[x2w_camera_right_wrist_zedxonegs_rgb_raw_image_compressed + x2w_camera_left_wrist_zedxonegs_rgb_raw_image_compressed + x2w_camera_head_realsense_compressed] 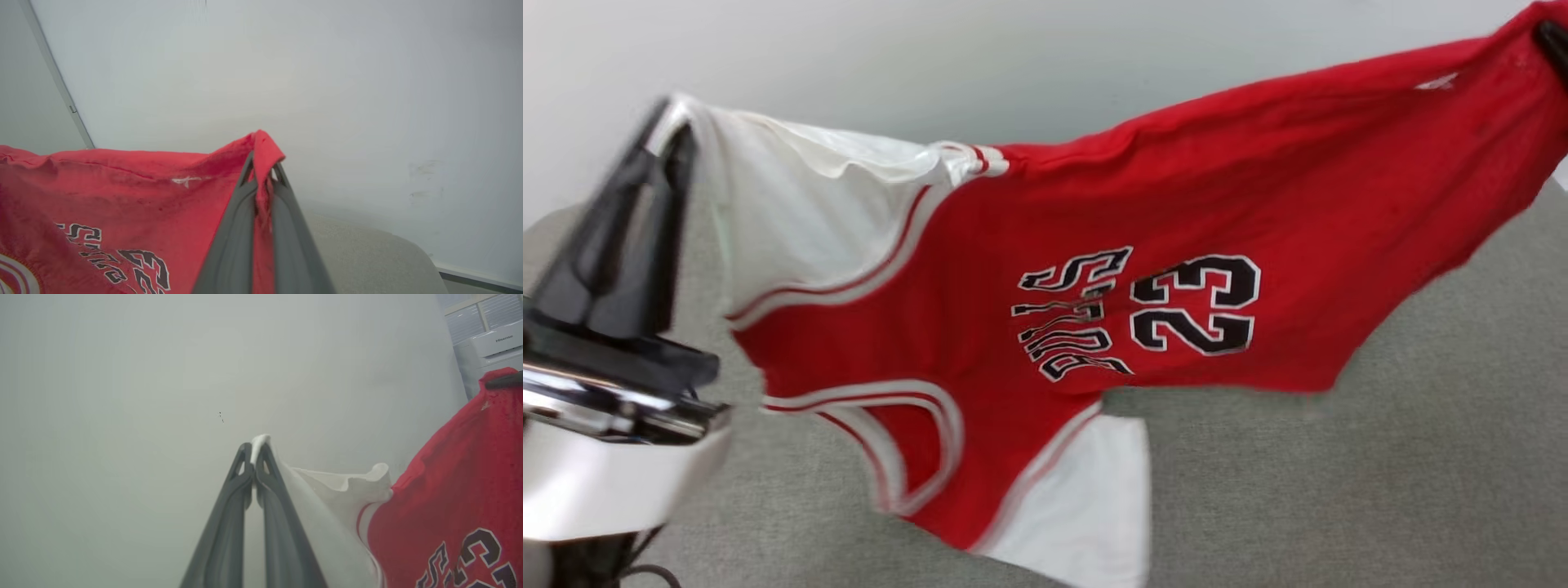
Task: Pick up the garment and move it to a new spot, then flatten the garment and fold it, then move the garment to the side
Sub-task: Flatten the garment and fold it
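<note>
Red garment aloft | left end effector pinches sleeve | right end effector pinches hem

The left end effector is held up at the left, its two dark fingers pressed together and pinching a white sleeve edge of the garment at their tips. Below it are the chrome wrist ring and the pale forearm. The right end effector is far to the right, closed on a red corner of the cloth. The two arms are spread wide apart.
</note>
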